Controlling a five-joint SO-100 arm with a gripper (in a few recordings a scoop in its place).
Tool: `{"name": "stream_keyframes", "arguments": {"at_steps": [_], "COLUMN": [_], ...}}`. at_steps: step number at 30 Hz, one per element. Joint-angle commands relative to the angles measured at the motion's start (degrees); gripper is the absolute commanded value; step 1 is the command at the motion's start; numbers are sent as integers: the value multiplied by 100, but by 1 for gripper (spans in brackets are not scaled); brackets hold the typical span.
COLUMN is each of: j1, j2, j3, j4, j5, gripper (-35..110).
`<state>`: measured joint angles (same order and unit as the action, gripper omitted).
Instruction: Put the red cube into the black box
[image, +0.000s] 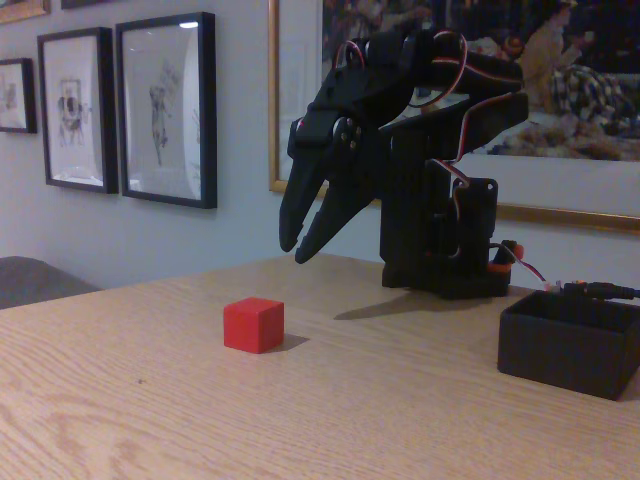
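Your claw (300, 243) hangs in the air with its two fingers pointing down and a little to the left. The fingers are parted just a bit at the tips, and nothing is between them. It holds nothing. The claw is above the table (150, 400) and not touching it.

Now go from left to right. On the wall at the left you see framed pictures (165, 105) with black frames. They hold pale drawings, too blurry to read.

Next comes the cube (253, 324). It is small and bright red, with sharp edges and flat sides. It sits flat on the wood table, lower than the claw and a little to its left. It is apart from the claw.

Then comes your arm (420, 100). It is black, with red and white wires looping over it. It is folded over itself, bending forward and down from its base (450, 240), which stands on the table.

At the far right is the box (568, 343). It is black, low and open on top, with thick walls. It sits on the table well apart from the cube.

No words show anywhere.
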<state>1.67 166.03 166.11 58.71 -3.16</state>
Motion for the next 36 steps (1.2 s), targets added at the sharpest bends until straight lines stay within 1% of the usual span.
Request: {"name": "stream_keyframes", "arguments": {"at_steps": [1, 11, 23, 26, 31, 36], "j1": [896, 879, 536, 519, 606, 598], "j2": [-1397, -1521, -2918, -3305, -3946, -4386], "j3": [-1318, -1380, -2522, -2751, -3050, -3208], "j4": [281, 281, 492, 492, 457, 404], "j5": [105, 105, 369, 483, 554, 571], "gripper": [-4, -3, -1, 5, 8, 17]}}
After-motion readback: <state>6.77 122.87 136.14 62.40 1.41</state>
